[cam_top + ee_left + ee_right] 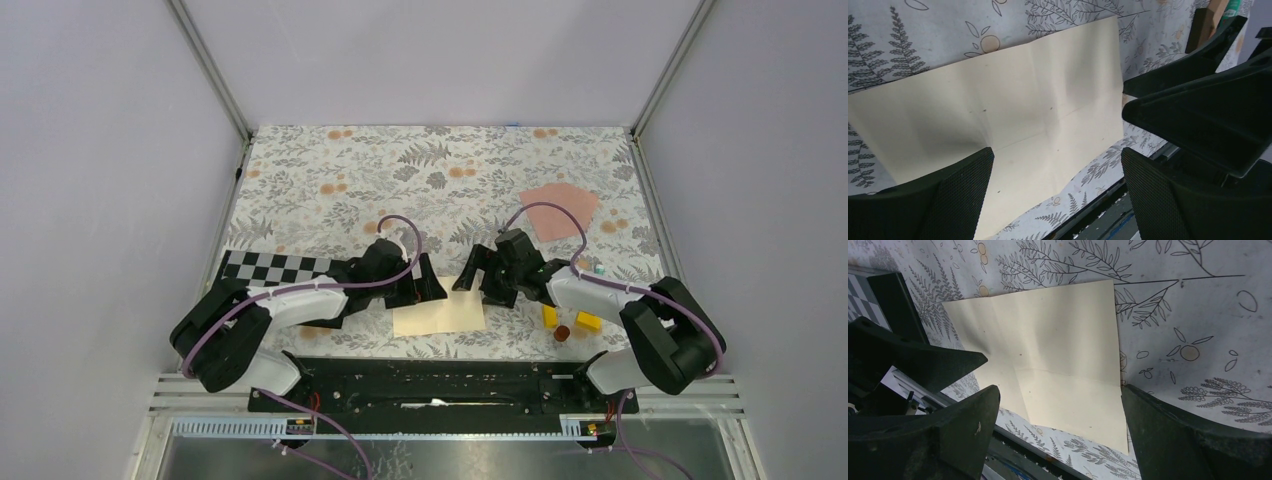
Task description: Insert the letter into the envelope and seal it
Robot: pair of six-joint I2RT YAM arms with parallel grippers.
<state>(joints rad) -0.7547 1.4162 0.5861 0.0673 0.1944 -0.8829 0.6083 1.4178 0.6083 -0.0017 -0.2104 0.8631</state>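
The letter, a creased cream paper sheet [440, 314], lies flat near the table's front edge; it fills the left wrist view [1013, 115] and the right wrist view [1058, 355]. The salmon-pink envelope [558, 210] lies flat at the back right, far from both grippers. My left gripper [425, 290] is open and empty at the letter's left end, low over it. My right gripper [478, 278] is open and empty at the letter's right end, facing the left one.
A black-and-white checkerboard [275, 268] lies at the left under the left arm. Two yellow blocks [588, 321] and a small brown round piece [562, 332] sit at the front right. A black rail [430, 375] runs along the table's front edge.
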